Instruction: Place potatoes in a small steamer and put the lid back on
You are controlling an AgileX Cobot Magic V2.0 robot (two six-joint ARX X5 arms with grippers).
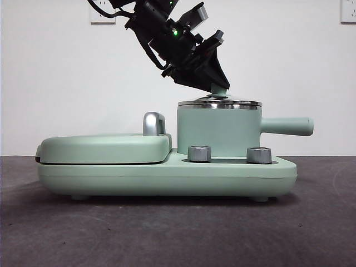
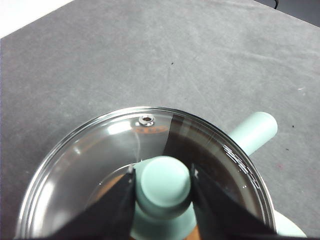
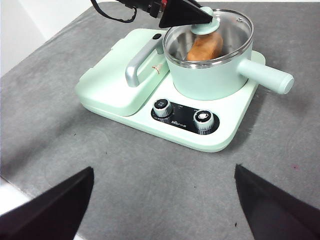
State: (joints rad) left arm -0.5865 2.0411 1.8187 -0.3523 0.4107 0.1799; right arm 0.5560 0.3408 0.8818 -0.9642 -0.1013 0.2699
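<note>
The left claw pinches the green knob of the lid on the small steamer, potato inside, while the right claw waits wide open.

My arm reaches down from the top edge of the picture, dark and slanted, and my left gripper has its fingers closed around the small mint knob of the lid. The lid sits level on the steel rim of the small steamer, whose straight handle points toward the right edge of the table. The steamer stands on the right half of the green cooker base, behind two steel dials. On the left half lies the flat griddle cover, its steel handle just beside the steamer.
</note>
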